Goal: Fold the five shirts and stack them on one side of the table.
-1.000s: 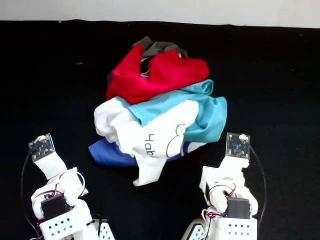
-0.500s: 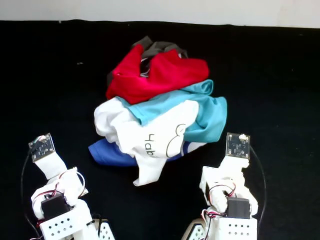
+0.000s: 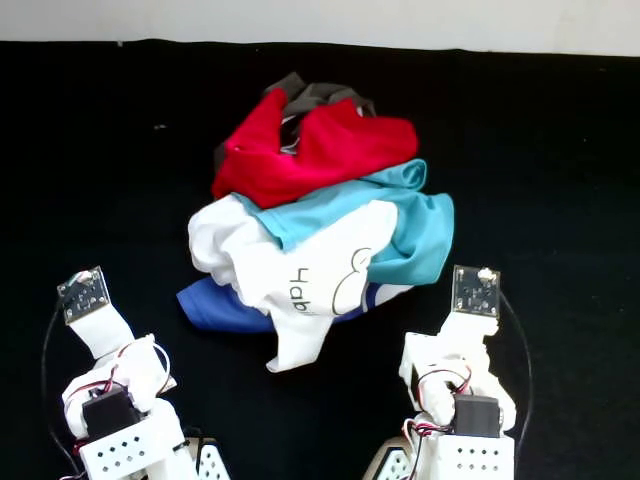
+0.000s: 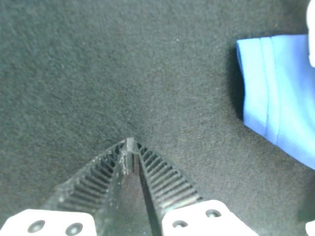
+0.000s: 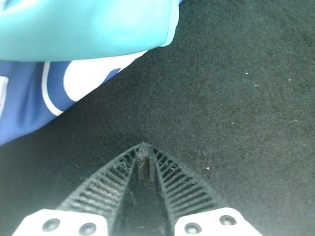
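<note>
A loose pile of shirts lies mid-table: a grey shirt point(image 3: 310, 95) at the back, a red shirt point(image 3: 310, 150), a teal shirt point(image 3: 410, 230), a white printed shirt point(image 3: 300, 280) and a blue shirt point(image 3: 215, 308) underneath. My left gripper point(image 4: 130, 145) is shut over bare black cloth, with the blue shirt's point(image 4: 280, 93) hem off to one side. My right gripper point(image 5: 143, 147) is shut too, just short of the teal shirt point(image 5: 88, 29) and the blue shirt's white-trimmed edge point(image 5: 29, 108). Both arms sit folded near the front edge, left arm point(image 3: 95, 335) and right arm point(image 3: 470, 330).
Black cloth point(image 3: 560, 180) covers the whole table, with open room left and right of the pile. A pale wall point(image 3: 320, 20) runs along the far edge.
</note>
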`<state>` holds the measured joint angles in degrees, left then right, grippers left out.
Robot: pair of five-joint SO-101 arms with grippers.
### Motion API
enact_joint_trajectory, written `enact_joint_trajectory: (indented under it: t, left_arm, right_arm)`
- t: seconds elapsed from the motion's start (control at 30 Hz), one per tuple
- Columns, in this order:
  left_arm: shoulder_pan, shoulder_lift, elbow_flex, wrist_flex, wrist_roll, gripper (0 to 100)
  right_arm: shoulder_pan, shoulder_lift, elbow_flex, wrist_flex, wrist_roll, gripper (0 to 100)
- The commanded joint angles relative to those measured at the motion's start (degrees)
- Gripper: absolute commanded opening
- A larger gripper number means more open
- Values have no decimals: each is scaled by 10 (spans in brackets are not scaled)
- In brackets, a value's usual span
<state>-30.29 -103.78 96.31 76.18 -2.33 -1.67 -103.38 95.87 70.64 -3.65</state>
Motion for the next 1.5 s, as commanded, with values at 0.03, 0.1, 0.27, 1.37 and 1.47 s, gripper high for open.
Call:
enact_joint_trajectory:
  t: [0.03, 0.1, 0.27, 1.37, 1.47]
  left_arm:
    - [-5, -3, 7, 5, 5, 8]
    - [-5, -3, 7, 5, 5, 8]
    - [-5, -3, 7, 5, 5, 8]
    - [93, -3, 7, 0, 6, 10]
    - [173, -3, 7, -23, 6, 10]
  right_arm:
    - [-3, 0, 74, 2, -4, 9]
    - [-3, 0, 74, 2, -4, 9]
    - [-3, 0, 74, 2, -4, 9]
    - [-3, 0, 74, 2, -4, 9]
    - [-3, 0, 74, 2, -4, 9]
